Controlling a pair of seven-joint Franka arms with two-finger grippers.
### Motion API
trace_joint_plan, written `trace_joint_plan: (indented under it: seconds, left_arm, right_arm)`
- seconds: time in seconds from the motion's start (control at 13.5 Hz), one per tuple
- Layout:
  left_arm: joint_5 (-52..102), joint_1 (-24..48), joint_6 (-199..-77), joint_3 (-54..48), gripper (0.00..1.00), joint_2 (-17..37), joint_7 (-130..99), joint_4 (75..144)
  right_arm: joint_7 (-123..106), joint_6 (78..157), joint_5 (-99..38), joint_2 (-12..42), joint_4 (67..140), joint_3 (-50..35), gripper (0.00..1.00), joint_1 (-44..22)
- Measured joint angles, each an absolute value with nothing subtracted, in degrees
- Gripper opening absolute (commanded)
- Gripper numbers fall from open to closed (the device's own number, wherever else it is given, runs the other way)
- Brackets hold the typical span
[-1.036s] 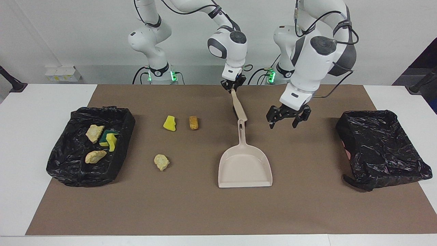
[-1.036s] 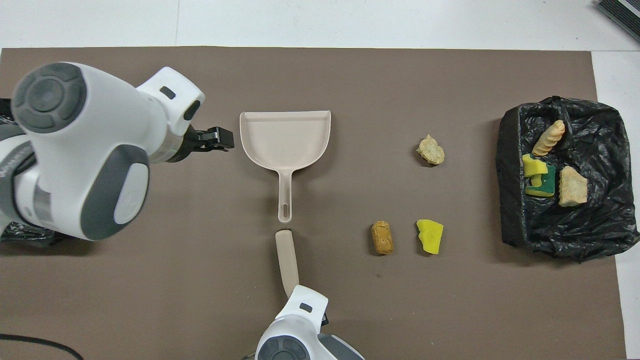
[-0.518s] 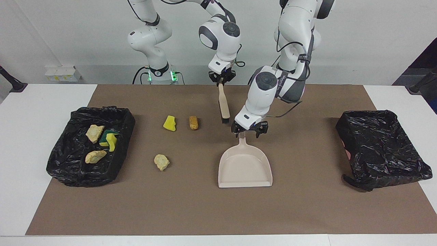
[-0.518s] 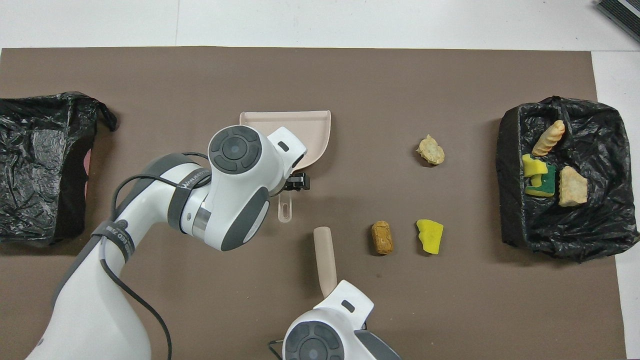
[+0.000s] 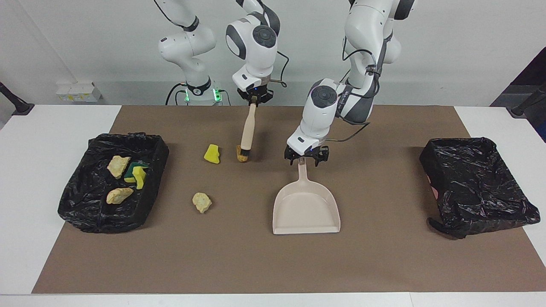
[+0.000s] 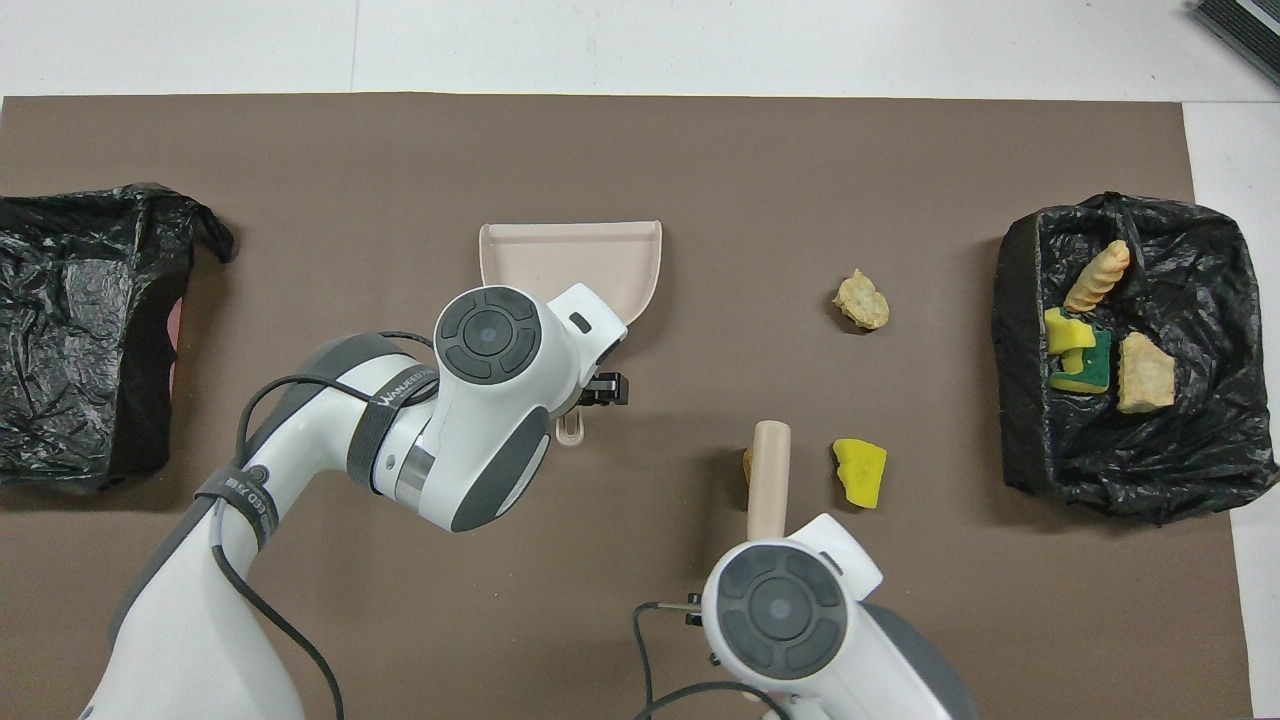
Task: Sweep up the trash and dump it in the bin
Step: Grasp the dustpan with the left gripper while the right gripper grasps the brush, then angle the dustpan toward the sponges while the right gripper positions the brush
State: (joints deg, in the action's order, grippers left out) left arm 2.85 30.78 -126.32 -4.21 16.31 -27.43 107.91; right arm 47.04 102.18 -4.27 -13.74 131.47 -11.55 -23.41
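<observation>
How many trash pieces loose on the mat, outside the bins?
3: yellow sponge; orange-brown lump beside it, partly covered by the brush; pale wrinkly lump farther from the robots. None looks hidden.

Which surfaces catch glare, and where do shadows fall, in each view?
Facing view: the black bin liners glint with highlights; the dustpan casts only a thin shadow along its farthest edge. Overhead view: sheen on the liner; a soft shadow spreads beside the left arm.

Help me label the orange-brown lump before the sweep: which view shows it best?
The facing view: the orange-brown lump shows under the brush bristles, beside the yellow sponge. Overhead, the brush held by the right gripper covers all but a sliver.
</observation>
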Motion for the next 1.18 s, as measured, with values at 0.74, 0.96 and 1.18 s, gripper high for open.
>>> trace_joint_plan:
  seconds: [0.74, 0.96, 1.18]
  left_arm:
    - [2.8, 31.1, -126.4, -4.0, 0.0, 16.3, -27.4, 108.5]
    - [0.8, 31.0, -126.2, -3.3, 0.0, 16.2, -22.3, 108.4]
    - [-0.3, 29.9, -126.1, -2.3, 0.0, 15.3, -11.3, 108.4]
  right_arm:
    - [54.2, 103.0, -4.1, -19.7, 142.2, -11.6, 0.0, -16.0]
    - [54.1, 103.0, -5.6, -23.1, 146.0, -12.0, 0.0, -16.1]
    - [51.6, 103.9, -7.2, -24.6, 147.6, -12.3, 0.0, -16.2]
